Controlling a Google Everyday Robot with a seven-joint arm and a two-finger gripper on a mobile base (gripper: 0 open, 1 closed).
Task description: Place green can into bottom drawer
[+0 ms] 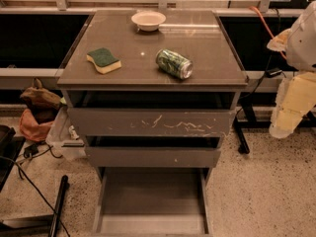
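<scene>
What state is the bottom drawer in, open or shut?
Open: the bottom drawer is pulled out, bare floor showing. The green can lies on the cabinet top; the gripper hangs at the view's right edge.

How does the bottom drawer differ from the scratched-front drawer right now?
The bottom drawer is pulled far out, its flat floor showing; the scratched-front drawer shows only its front. The bottom drawer sits lowest; the scratched-front drawer sits just under the cabinet top, where the green can lies on its side. Both are grey-brown metal. The gripper hangs at the picture's right edge, away from both.
</scene>
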